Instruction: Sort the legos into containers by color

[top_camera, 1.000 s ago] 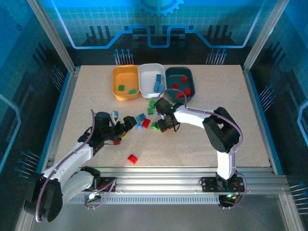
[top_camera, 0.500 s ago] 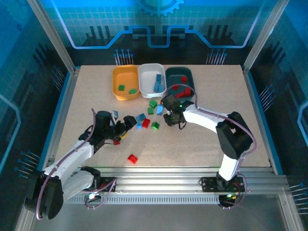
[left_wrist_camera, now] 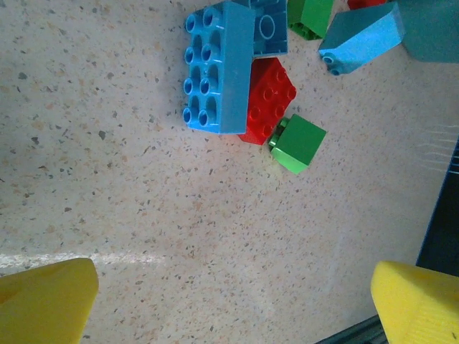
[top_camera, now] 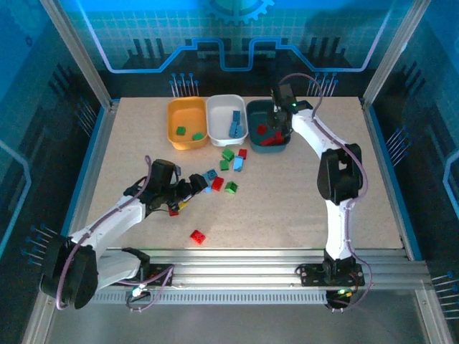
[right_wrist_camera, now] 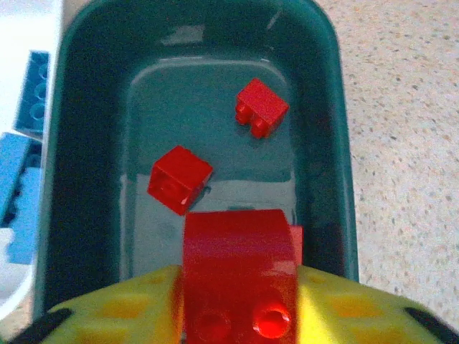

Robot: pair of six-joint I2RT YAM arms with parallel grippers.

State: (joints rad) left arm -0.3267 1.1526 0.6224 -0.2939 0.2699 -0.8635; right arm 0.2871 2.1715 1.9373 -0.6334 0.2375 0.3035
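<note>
A red brick (right_wrist_camera: 240, 265) held above the teal tray (right_wrist_camera: 337, 143).
It is clamped by the right gripper (right_wrist_camera: 240, 304) within the rim; the left gripper (left_wrist_camera: 229, 301) is spread wide over bare table (left_wrist_camera: 143, 208).

the table top (left_wrist_camera: 179, 236) looked matt, speckled and faintly rough. the red brick (right_wrist_camera: 240, 272) and the teal tray (right_wrist_camera: 331, 107) were smooth, glossy plastic; the yellow pads (right_wrist_camera: 122, 308) matt, textured.
</note>
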